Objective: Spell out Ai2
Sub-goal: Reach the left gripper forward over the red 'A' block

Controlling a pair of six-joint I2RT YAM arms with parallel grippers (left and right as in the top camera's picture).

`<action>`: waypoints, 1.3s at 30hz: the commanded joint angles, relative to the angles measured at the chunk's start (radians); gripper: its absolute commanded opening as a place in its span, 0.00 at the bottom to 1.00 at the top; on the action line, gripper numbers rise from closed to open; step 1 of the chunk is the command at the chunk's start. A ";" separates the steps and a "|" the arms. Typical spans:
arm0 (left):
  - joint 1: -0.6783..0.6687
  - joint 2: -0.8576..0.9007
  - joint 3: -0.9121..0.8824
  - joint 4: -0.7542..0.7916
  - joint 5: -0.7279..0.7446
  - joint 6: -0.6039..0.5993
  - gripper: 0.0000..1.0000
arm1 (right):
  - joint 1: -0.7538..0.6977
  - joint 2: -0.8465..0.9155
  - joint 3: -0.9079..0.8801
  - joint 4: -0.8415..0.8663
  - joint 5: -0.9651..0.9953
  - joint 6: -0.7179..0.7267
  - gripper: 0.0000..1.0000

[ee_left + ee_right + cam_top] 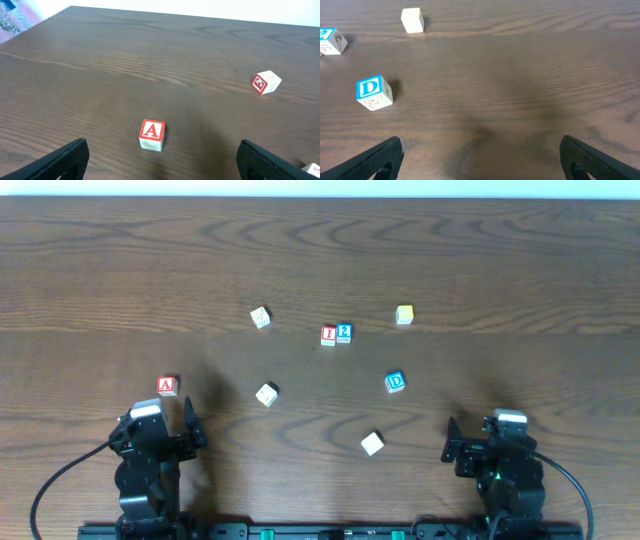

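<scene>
A red "A" block [167,386] lies on the table left of centre, just ahead of my left gripper [160,423]; it shows in the left wrist view [151,134] between and beyond the open fingers [160,167]. A red "I" block [328,335] and a blue "2" block [344,332] touch side by side near the table's middle. The "2" block shows at the left edge of the right wrist view [331,41]. My right gripper [487,442] is open and empty at the front right [480,160].
A blue "D" block [396,382] [374,92] lies right of centre. A yellow block [404,314] [412,20] sits farther back. Pale blocks lie at the back centre-left [260,317] [265,82], at centre-left [266,393] and in front [372,443].
</scene>
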 commanded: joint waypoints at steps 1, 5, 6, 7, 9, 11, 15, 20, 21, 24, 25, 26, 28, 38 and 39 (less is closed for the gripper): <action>0.001 -0.006 -0.021 -0.004 -0.003 -0.014 0.95 | -0.010 -0.010 -0.004 -0.001 -0.007 -0.006 0.99; 0.001 -0.006 -0.021 -0.004 -0.003 -0.014 0.96 | -0.010 -0.010 -0.004 -0.001 -0.007 -0.006 0.99; 0.001 -0.006 -0.021 -0.004 -0.003 -0.014 0.95 | -0.010 -0.010 -0.004 -0.002 -0.007 -0.006 0.99; 0.001 -0.006 -0.021 -0.004 -0.003 -0.014 0.95 | -0.010 -0.010 -0.004 -0.001 -0.007 -0.006 0.99; 0.001 -0.006 -0.021 -0.004 -0.003 -0.014 0.95 | -0.010 -0.010 -0.004 -0.001 -0.007 -0.006 0.99; 0.001 -0.006 -0.021 -0.004 -0.003 -0.014 0.96 | -0.010 -0.010 -0.004 -0.002 -0.007 -0.006 0.99; 0.001 -0.006 -0.021 -0.004 -0.005 -0.014 0.95 | -0.010 -0.010 -0.004 -0.001 -0.007 -0.006 0.99; 0.001 -0.006 -0.021 -0.004 0.013 -0.027 0.95 | -0.010 -0.010 -0.004 -0.001 -0.007 -0.006 0.99; 0.002 -0.006 -0.021 -0.004 0.031 -0.045 0.95 | -0.010 -0.010 -0.004 -0.001 -0.007 -0.006 0.99; 0.002 -0.006 -0.021 -0.004 0.083 -0.145 0.95 | -0.010 -0.010 -0.004 -0.001 -0.007 -0.006 0.99; 0.002 -0.006 -0.021 -0.004 0.082 -0.160 0.95 | -0.010 -0.010 -0.004 -0.001 -0.007 -0.006 0.99; 0.001 -0.006 -0.021 -0.004 0.082 -0.175 0.95 | -0.010 -0.010 -0.004 -0.001 -0.007 -0.006 0.99; 0.002 -0.006 -0.021 -0.004 0.083 -0.199 0.95 | -0.010 -0.010 -0.004 -0.001 -0.007 -0.006 0.99; 0.002 -0.004 -0.021 0.000 0.085 -0.158 0.95 | -0.010 -0.010 -0.004 -0.001 -0.007 -0.006 0.99; 0.002 -0.001 -0.021 0.002 0.069 -0.143 0.95 | -0.010 -0.010 -0.004 -0.002 -0.007 -0.006 0.99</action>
